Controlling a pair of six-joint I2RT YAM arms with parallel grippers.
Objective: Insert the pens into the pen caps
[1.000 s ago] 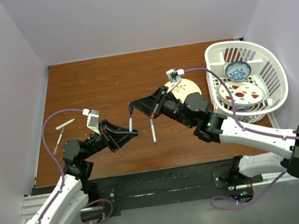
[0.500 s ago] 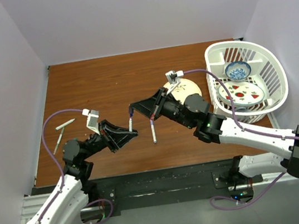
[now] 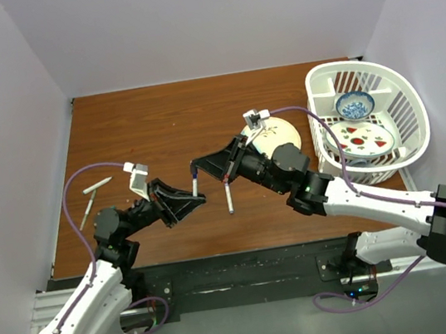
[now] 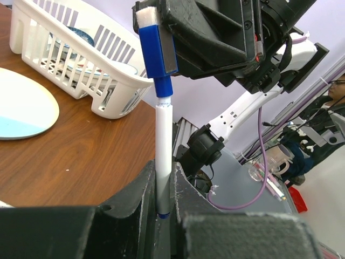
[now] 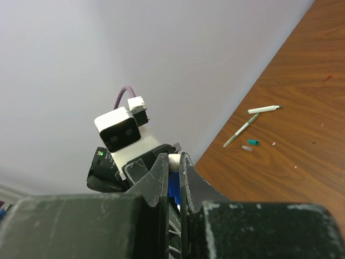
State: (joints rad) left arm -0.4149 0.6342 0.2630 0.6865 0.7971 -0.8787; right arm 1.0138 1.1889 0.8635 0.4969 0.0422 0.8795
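My left gripper (image 4: 163, 174) is shut on a white pen (image 4: 163, 141) and holds it upright, tip up. Right above it my right gripper (image 5: 173, 162) is shut on a dark blue pen cap (image 4: 156, 48), whose lower end meets the pen's tip. From above, the two grippers (image 3: 195, 189) (image 3: 196, 169) meet over the table's middle. A capped pen (image 3: 228, 195) lies on the table just to their right. Two more pens (image 3: 97, 185) (image 3: 89, 208) lie at the far left. A green cap (image 5: 253, 142) lies near them.
A white basket (image 3: 316, 90) with a blue bowl (image 3: 355, 103) and a patterned plate stands at the right edge. A round plate (image 3: 281, 135) lies left of it, partly under my right arm. A small clear piece (image 5: 247, 147) lies by the green cap.
My right gripper has moved a little left and down, bringing the blue cap onto the pen's tip. The left gripper and its pen have stayed put.
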